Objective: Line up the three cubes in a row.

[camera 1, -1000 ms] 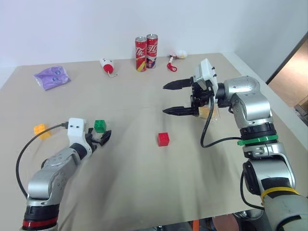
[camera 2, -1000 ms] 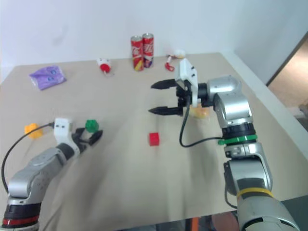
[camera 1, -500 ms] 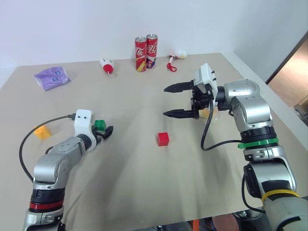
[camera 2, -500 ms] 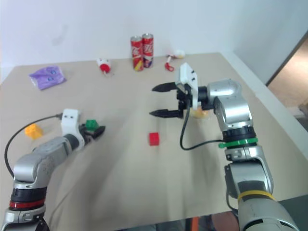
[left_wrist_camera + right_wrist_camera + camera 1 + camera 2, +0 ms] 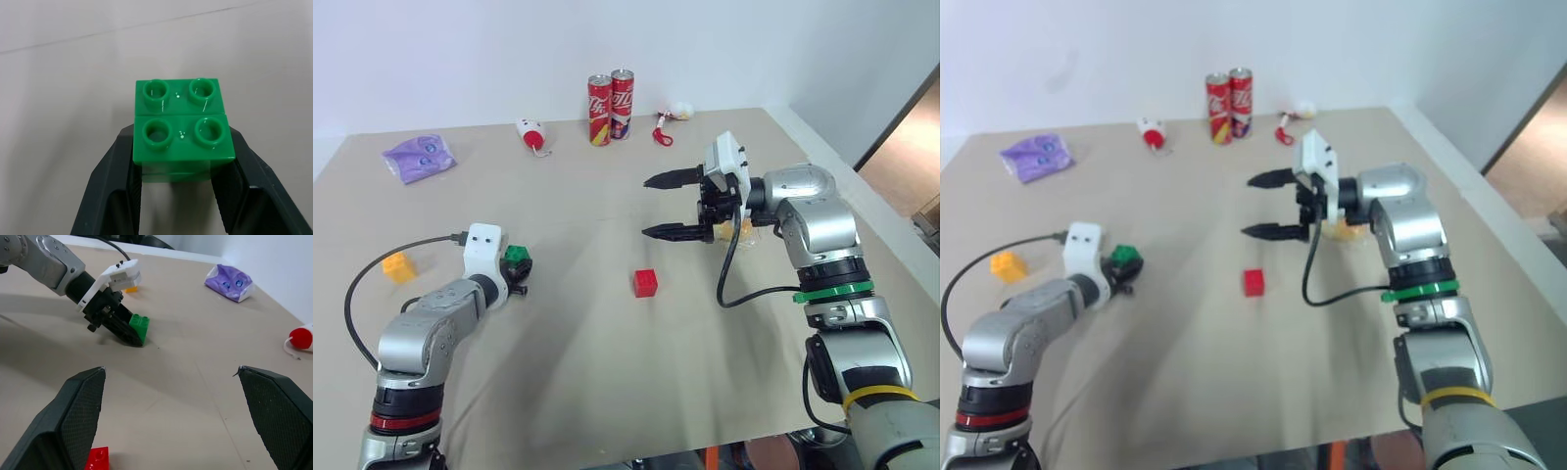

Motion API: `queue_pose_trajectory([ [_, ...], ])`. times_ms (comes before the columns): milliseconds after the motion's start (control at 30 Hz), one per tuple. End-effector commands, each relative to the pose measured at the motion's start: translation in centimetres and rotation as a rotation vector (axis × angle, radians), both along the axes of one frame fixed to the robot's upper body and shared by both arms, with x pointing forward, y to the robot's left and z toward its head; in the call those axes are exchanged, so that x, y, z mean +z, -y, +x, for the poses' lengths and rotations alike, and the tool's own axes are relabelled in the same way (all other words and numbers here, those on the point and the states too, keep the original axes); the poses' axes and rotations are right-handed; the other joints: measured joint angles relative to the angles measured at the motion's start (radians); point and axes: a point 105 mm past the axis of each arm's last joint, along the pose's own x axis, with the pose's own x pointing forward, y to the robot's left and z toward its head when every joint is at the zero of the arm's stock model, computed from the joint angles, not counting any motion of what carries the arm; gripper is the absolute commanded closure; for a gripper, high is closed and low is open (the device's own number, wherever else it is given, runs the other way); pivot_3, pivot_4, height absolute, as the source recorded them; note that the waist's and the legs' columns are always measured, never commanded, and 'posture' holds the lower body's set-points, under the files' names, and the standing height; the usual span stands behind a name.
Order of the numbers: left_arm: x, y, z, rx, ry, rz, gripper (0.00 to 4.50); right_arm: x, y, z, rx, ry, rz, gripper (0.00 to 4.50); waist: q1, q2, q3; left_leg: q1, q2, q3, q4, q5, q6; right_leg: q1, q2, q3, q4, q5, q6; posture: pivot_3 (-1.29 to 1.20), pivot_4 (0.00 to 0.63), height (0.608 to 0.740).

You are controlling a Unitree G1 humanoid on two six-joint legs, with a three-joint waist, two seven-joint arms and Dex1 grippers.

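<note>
None of the three blocks stands in a row yet, so most of the task is left. Nearest, the left gripper (image 5: 178,171) is clamped on the green block (image 5: 517,257), its two black fingers (image 5: 115,186) pressing the block's sides at table level, studs up. I judge this the start of carrying it toward the others. To its right, well apart, the red block (image 5: 645,283) sits alone near the middle of the tan table (image 5: 607,392). The yellow-orange block (image 5: 398,266) lies off by the table's left edge, untouched. The left forearm lies low and reaches forward, tilted slightly down. Farther back, the right gripper (image 5: 674,206) hangs above the table beyond the red block, pointing toward the robot's left, its jaws spread wide and holding nothing.
</note>
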Motion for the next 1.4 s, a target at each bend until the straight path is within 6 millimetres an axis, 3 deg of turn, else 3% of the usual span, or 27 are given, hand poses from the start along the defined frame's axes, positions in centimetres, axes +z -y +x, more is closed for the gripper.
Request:
queue_pose_trajectory([
  [33,3.9,0.6,-0.4,-0.161,0.235,-0.009,3.15,1.3,0.1,-0.3,0.020,0.051,-0.004,0.00,0.000,0.000,0.000,0.000,0.000,0.000,0.000,0.000,0.000,0.000,0.000,0.000,0.000,0.000,0.000,0.00,0.150,0.740],
  [200,4.0,2.5,-3.3,-0.511,0.287,-0.018,3.15,0.9,0.9,-2.1,0.099,0.008,-0.052,0.00,0.001,0.000,0.000,0.000,0.000,0.001,-0.001,0.000,0.000,-0.001,0.000,0.000,0.000,-0.001,-0.001,0.00,0.150,0.740],
  [300,4.0,3.4,-4.3,-0.635,0.286,-0.061,3.15,0.5,1.4,-3.1,0.138,-0.019,-0.071,0.00,0.001,0.000,0.000,-0.001,0.000,0.001,-0.001,0.000,0.000,-0.001,-0.001,-0.001,0.000,-0.002,-0.001,0.00,0.150,0.740],
  [533,1.9,5.1,-6.1,-0.988,0.148,-0.058,3.15,-0.4,1.6,-6.8,0.236,-0.119,-0.069,0.00,0.000,0.000,0.000,0.000,0.000,0.000,-0.001,0.000,0.000,-0.001,0.000,-0.001,0.000,-0.002,-0.001,0.00,0.150,0.740],
  [733,1.1,6.2,-4.6,-1.131,0.092,-0.013,3.15,-1.2,0.9,-8.5,0.241,-0.148,-0.055,0.00,0.000,0.000,0.000,0.000,0.000,-0.001,0.000,0.000,0.000,0.000,0.001,-0.002,0.000,-0.002,0.000,0.00,0.150,0.740],
  [1033,1.2,6.9,-0.8,-1.173,0.134,0.099,3.15,-1.0,1.9,-7.7,0.103,-0.140,0.017,0.00,0.016,0.000,0.000,-0.002,0.000,-0.002,0.001,-0.001,0.000,-0.001,0.001,-0.003,0.000,-0.002,-0.001,0.00,0.150,0.740],
  [1400,-0.8,7.4,-1.7,-1.270,0.067,0.169,3.15,-1.4,1.5,-7.3,0.071,-0.129,0.034,0.00,0.016,0.000,0.000,-0.003,0.001,-0.002,0.001,-0.001,0.001,-0.001,0.001,-0.002,0.000,-0.002,-0.001,0.00,0.150,0.740],
])
